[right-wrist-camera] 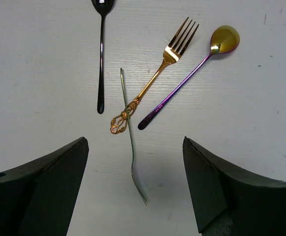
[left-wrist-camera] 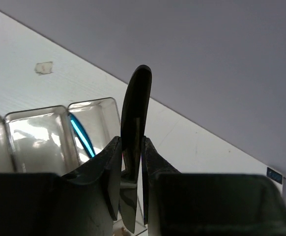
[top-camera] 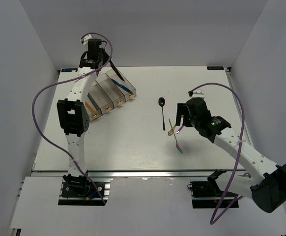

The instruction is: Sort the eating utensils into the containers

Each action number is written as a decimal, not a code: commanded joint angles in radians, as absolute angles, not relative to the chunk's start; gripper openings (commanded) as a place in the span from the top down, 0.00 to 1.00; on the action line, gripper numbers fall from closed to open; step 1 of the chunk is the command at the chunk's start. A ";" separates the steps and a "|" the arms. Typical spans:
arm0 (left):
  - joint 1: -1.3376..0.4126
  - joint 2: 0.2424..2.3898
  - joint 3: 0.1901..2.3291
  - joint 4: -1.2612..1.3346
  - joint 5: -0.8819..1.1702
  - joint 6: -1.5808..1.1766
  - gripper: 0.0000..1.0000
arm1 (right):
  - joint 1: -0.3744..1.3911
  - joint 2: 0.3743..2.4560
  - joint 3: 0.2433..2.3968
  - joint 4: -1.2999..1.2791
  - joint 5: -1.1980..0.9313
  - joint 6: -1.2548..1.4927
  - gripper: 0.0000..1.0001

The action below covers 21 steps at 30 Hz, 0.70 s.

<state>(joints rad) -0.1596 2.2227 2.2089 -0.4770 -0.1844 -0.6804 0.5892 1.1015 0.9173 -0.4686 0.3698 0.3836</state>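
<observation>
My left gripper (top-camera: 103, 58) is raised over the back end of the containers (top-camera: 103, 98), a row of four clear bins. It is shut on a black knife (left-wrist-camera: 135, 113), which stands on edge between the fingers (left-wrist-camera: 108, 167). A blue knife (left-wrist-camera: 82, 135) lies in the end bin (left-wrist-camera: 101, 118). My right gripper (right-wrist-camera: 134, 143) hovers open above a silvery fork (right-wrist-camera: 131, 142). That fork crosses the handle of a gold fork (right-wrist-camera: 155, 78). A purple-gold spoon (right-wrist-camera: 182, 81) lies to their right and a black spoon (right-wrist-camera: 101, 59) to their left.
The loose utensils (top-camera: 170, 125) lie right of the table's centre, under and beside my right gripper. Small yellow tags (top-camera: 119, 103) mark the bins' near ends. The left arm's links (top-camera: 74, 115) stand just left of the bins. Grey walls close in the table on three sides.
</observation>
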 commanded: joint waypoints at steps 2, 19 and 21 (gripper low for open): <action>-0.173 2.249 2.178 -0.284 -0.115 -0.733 1.00 | 0.584 1.120 0.936 -0.440 0.365 0.365 0.18; -0.184 2.215 1.953 -0.141 -0.092 -0.778 0.52 | 0.584 1.114 0.943 -0.423 0.353 0.356 0.18; -0.186 2.210 1.954 -0.149 -0.100 -0.782 0.43 | 0.584 1.114 0.942 -0.417 0.350 0.356 0.18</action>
<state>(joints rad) -0.1768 2.2852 1.9564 -0.1928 -0.0971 -0.7692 0.5892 1.1210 0.9173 -0.4652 0.3595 0.3687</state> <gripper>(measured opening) 0.553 0.823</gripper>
